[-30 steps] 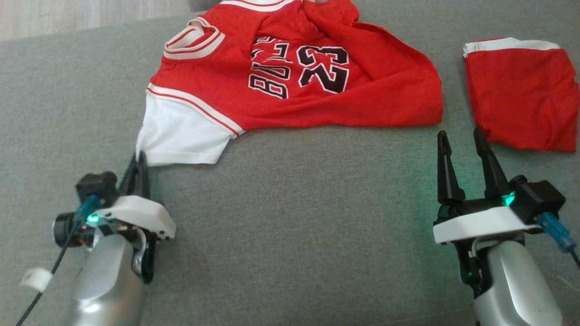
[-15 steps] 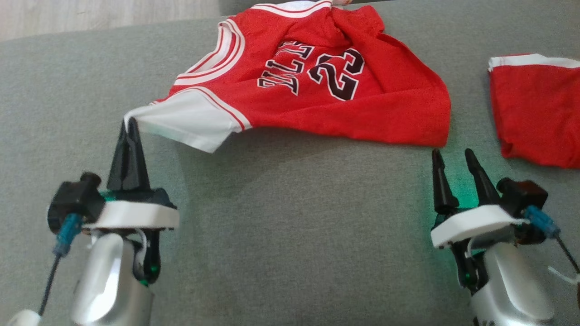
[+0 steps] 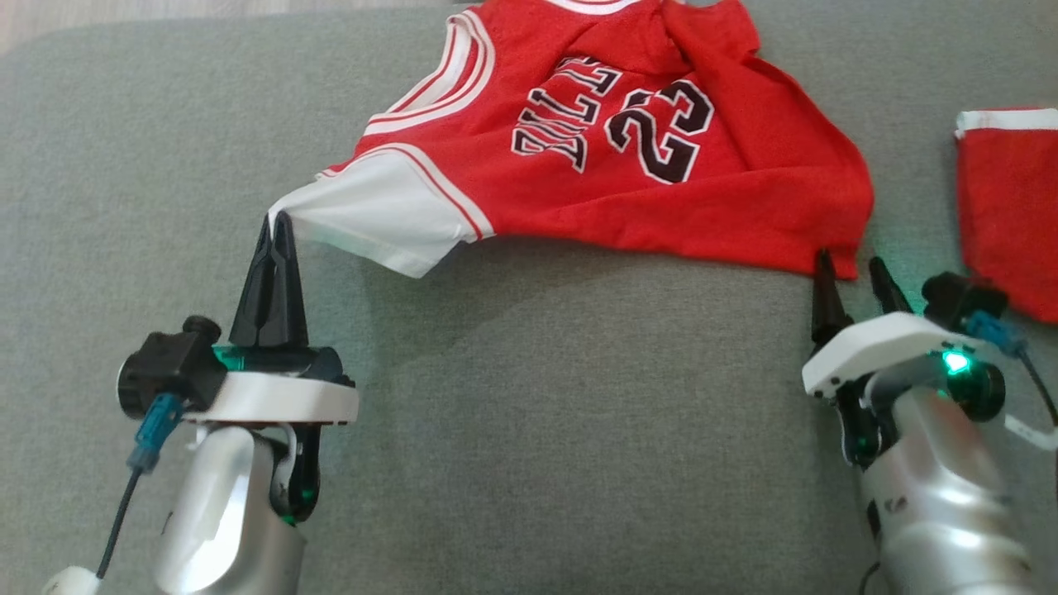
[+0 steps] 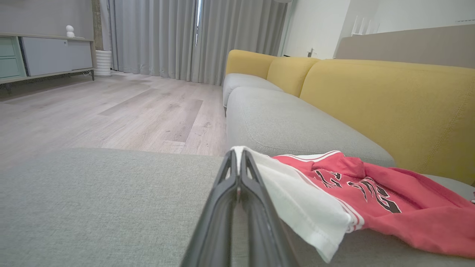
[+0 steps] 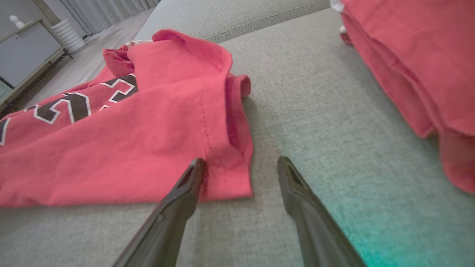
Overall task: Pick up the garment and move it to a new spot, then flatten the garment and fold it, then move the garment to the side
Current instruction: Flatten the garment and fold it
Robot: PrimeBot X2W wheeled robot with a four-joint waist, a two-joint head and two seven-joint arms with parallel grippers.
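On the grey fabric sofa cushion (image 3: 537,413), the red mesh basketball jersey with white trim and a black number 23 (image 3: 645,165) lies crumpled, its long axis running left to right. The left gripper (image 3: 277,225) has its jaws fully closed on the tip of the white sleeve (image 3: 388,211), which hangs raised off the cushion. The right gripper (image 3: 849,261) has its jaws spread wide and empty, and it is the arm nearer the free red hem corner (image 5: 226,181). In the right wrist view that corner lies directly ahead, between the jaws and against the finger at that view's left. Judgement: a short advance and closure should secure it. A second red garment with a white band (image 3: 1008,198) lies apart to the right.
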